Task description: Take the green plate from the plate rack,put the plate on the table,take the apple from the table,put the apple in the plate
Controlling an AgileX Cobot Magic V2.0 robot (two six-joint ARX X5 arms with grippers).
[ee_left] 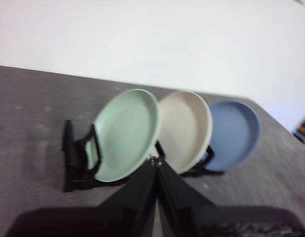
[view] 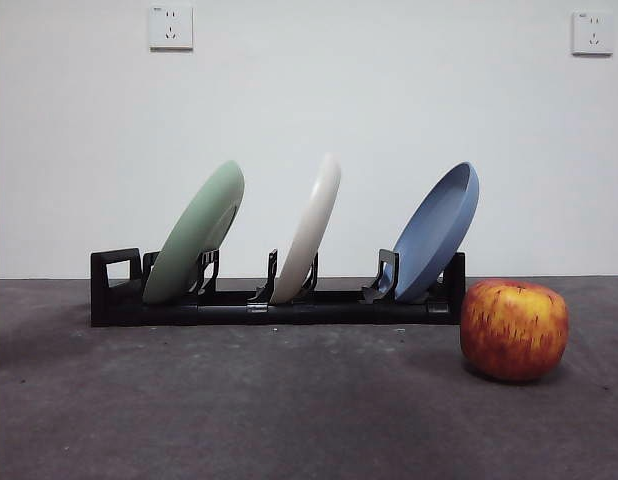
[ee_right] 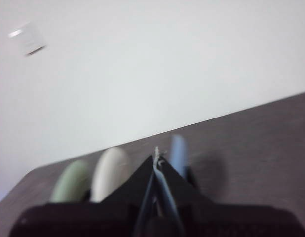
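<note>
Both pincers hang clear of the scene with jaws pressed together, empty: the left gripper (ee_left: 155, 165) looks down at the green plate (view: 194, 233), the right gripper (ee_right: 156, 160) at the blue plate (view: 437, 231). That green plate leans in the leftmost slot of the plate rack (view: 119, 300), close beside the cream plate (view: 309, 228), so a careless reach could knock its neighbour or drag the rack. Right of the rack, near its end, the apple (view: 514, 329) sits on the table (view: 239, 410) and may roll if nudged.
</note>
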